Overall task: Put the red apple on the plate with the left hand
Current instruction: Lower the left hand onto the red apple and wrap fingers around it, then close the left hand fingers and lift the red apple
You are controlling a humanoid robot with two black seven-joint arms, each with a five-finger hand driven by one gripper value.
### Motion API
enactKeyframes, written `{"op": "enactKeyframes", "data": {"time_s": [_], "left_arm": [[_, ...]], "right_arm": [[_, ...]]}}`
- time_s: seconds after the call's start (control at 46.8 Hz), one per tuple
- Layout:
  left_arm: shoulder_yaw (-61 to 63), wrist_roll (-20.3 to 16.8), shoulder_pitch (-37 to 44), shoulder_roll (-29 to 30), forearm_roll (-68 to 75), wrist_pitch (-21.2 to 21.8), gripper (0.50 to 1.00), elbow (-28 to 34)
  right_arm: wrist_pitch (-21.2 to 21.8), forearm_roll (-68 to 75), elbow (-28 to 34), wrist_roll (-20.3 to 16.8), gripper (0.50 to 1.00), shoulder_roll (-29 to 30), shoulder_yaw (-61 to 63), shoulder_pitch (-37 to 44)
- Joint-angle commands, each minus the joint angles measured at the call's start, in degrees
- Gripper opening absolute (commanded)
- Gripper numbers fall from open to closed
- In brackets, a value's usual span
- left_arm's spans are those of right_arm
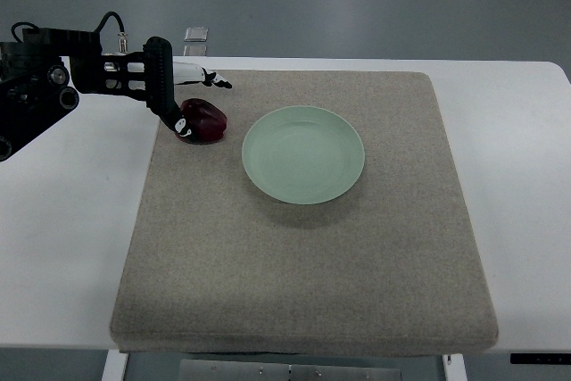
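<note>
The left hand (183, 100) is spread wide at the red apple (203, 121) near the mat's (303, 256) far left corner and should squeeze softly before lifting it to the plate (303, 154).

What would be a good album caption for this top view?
Robot's black left hand reaches a dark red apple beside an empty pale green plate on a grey felt mat.

Red apple (203, 120): dark skin, glossy, small highlights on top. Plate (303, 154): pale green, smooth, looks glazed ceramic, soft sheen. Mat (303, 256): grey-brown felt-like cloth, matt, slightly fuzzy. Table (62, 247): white, smooth, faintly satin. Left hand (183, 95): black matt plastic parts, white smooth shell on fingers toward 3 o'clock. Floor (357, 6): grey, smooth, dull.
</note>
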Motion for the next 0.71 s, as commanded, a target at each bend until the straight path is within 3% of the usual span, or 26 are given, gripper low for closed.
{"op": "enactKeyframes", "data": {"time_s": [0.0,0.171,0.535,0.684], "left_arm": [[0.1,0.0,0.5,-0.3,0.3,0.0,0.969,0.1],[0.1,0.0,0.6,-0.4,0.7,0.0,0.941,0.2],[1.0,0.0,0.7,-0.4,2.3,0.0,0.932,0.2],[1.5,0.0,0.7,-0.4,2.3,0.0,0.902,0.3]], "right_arm": [[0.0,0.0,0.0,0.0,0.930,0.0,0.0,0.0],[0.0,0.0,0.0,0.0,0.930,0.0,0.0,0.0],[0.0,0.0,0.0,0.0,0.928,0.0,0.0,0.0],[0.0,0.0,0.1,0.0,0.928,0.0,0.0,0.0]]}}
